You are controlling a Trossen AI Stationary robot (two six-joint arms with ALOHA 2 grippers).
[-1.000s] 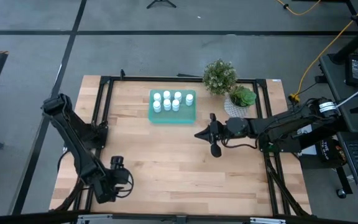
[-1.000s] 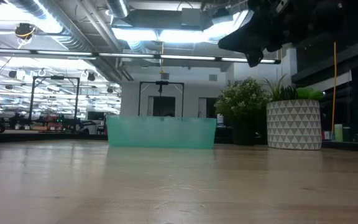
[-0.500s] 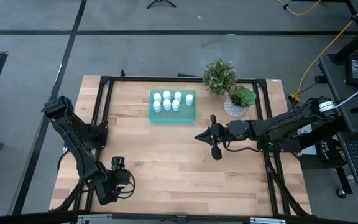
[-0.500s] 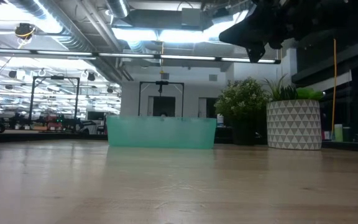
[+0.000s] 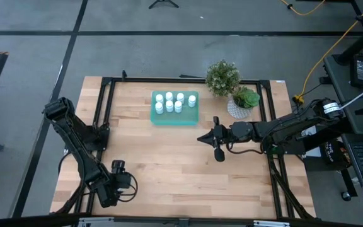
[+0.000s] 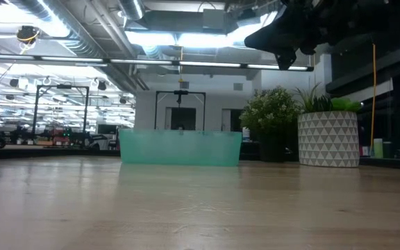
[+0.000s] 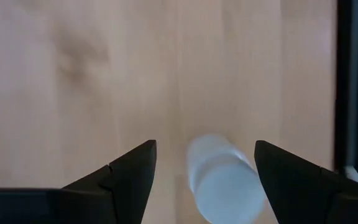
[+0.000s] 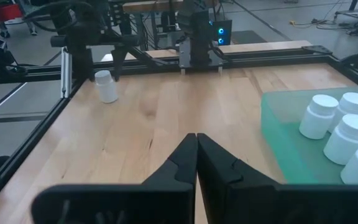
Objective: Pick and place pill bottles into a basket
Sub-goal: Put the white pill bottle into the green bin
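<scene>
Several white pill bottles (image 5: 174, 102) stand upright in the teal basket (image 5: 174, 110) at the table's far middle; they also show in the right wrist view (image 8: 344, 130). One more bottle (image 7: 222, 182) stands on the table near the left near corner (image 8: 106, 86). My left gripper (image 7: 205, 162) is open above it, one finger on either side, the bottle nearer one finger; I cannot tell whether it touches. My right gripper (image 5: 210, 136) is shut and empty, high above the table's middle right (image 6: 283, 42).
A white patterned pot with a green plant (image 5: 238, 107) and a bushy plant (image 5: 222, 77) stand at the far right, next to the basket. A black frame (image 5: 106, 113) runs along the table's edges. Bare wood lies between the two grippers.
My right gripper has risen a little above the table. The bottles and the basket have stayed where they were.
</scene>
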